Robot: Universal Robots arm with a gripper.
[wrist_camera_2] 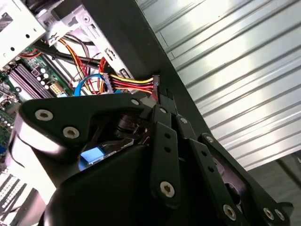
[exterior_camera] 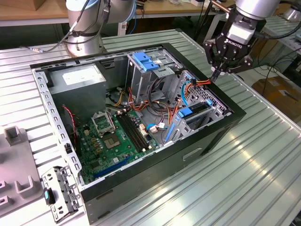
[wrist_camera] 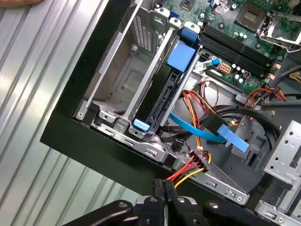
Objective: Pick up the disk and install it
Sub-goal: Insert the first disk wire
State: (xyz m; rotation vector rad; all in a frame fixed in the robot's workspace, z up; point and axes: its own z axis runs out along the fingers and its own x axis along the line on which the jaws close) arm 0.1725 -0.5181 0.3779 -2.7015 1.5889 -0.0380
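The disk (wrist_camera: 164, 101), a dark drive in blue carrier rails, stands on edge inside the drive cage (wrist_camera: 113, 84).

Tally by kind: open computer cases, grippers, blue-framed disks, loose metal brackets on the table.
Open black metal computer case: 1
Black robot gripper: 1
Dark disk in blue plastic carrier: 1
Loose grey metal bracket: 1
Total: 4

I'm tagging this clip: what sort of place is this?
Probably a robotics lab or workshop: an open PC case on a ribbed metal table, a robot arm beside it, benches behind.
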